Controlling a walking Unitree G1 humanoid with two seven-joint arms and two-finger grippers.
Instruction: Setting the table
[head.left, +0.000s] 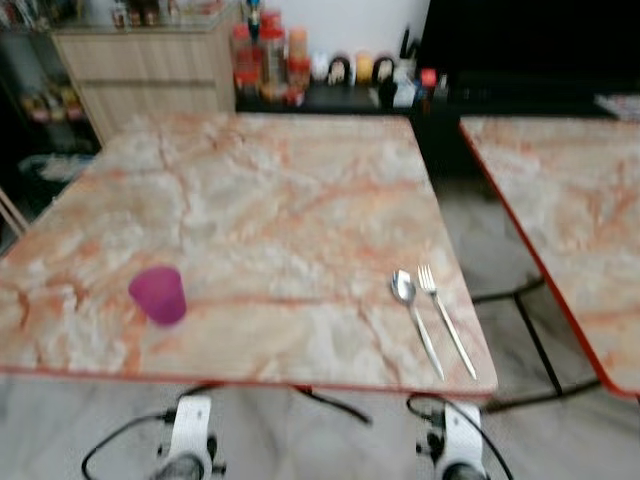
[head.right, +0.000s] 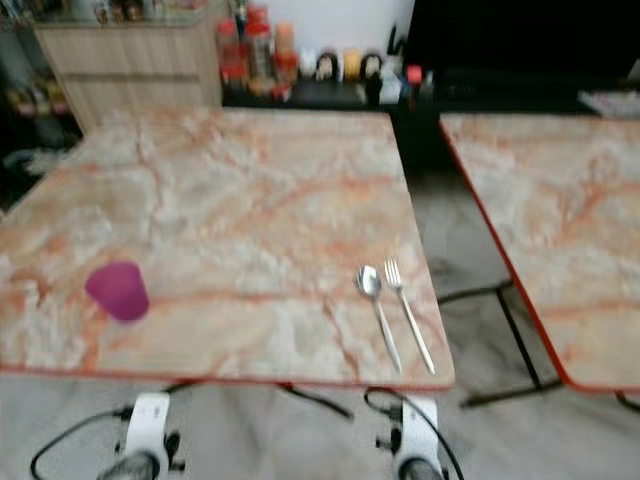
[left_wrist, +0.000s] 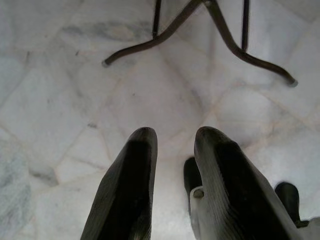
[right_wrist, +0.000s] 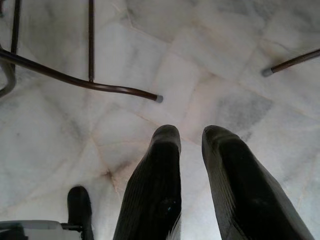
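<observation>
A marble-patterned table (head.left: 270, 200) with a red edge stands before me. A purple cup (head.left: 158, 294) stands upright near its front left. A metal spoon (head.left: 415, 318) and a fork (head.left: 445, 318) lie side by side near the front right corner, handles toward me. Both arms hang below the table's front edge: the left arm (head.left: 190, 428) and the right arm (head.left: 455, 435). My left gripper (left_wrist: 176, 137) points down at the floor, fingers apart and holding nothing. My right gripper (right_wrist: 192, 134) does the same.
A second marble table (head.left: 575, 210) stands to the right across a narrow gap of pale tiled floor (head.left: 500, 260). Dark metal table legs (left_wrist: 200, 30) run across the floor. Behind are a wooden cabinet (head.left: 150, 65) and a dark counter with bottles and jars (head.left: 270, 60).
</observation>
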